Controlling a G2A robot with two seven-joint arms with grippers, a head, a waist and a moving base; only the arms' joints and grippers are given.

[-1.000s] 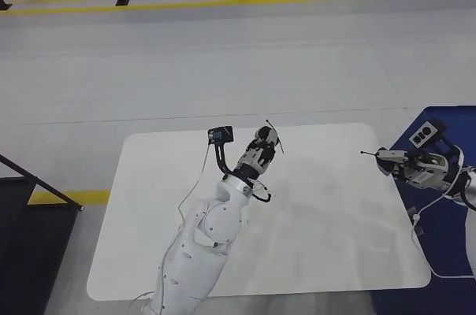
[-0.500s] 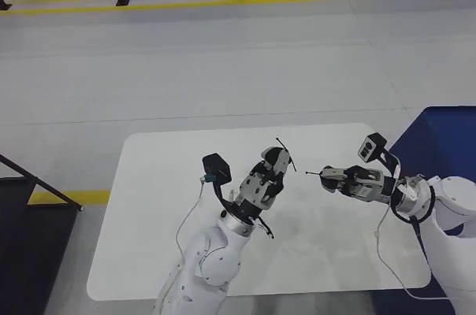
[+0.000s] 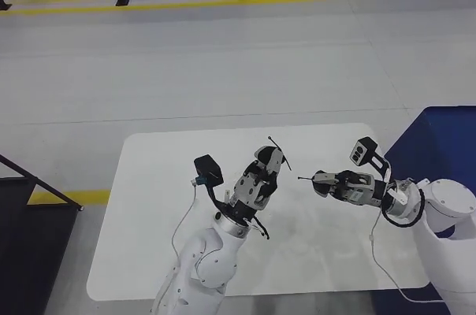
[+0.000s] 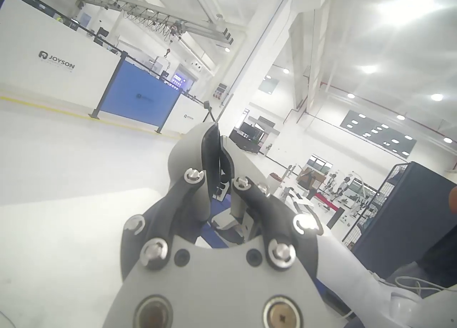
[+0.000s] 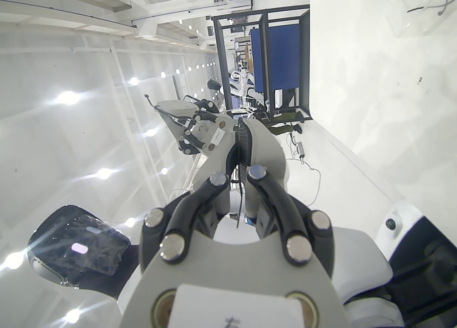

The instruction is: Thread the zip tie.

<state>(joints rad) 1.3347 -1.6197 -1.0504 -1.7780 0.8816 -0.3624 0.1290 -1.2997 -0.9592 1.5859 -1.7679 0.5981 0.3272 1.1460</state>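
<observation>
Above the white table (image 3: 155, 236), both arms hold their grippers raised off the surface and near each other, with a gap between them.

1. Left arm: it rises from the near edge of the table, with the forearm angled away and toward the right arm. The left gripper (image 3: 269, 160) points up and outward. Its fingers are closed narrow on a thin black zip tie (image 3: 274, 146). The short free end of the zip tie stands out past the fingertips and carries a small block at its tip.

2. Right arm: it enters from the right side of the table, with the forearm close to level and aimed at the left gripper. The right gripper (image 3: 317, 180) is pinched tight on a black strap (image 5: 238, 201). In the right wrist view the strap runs between the fingers and trails back toward the wrist. In the top view its short tip points at the left gripper without touching it.
</observation>
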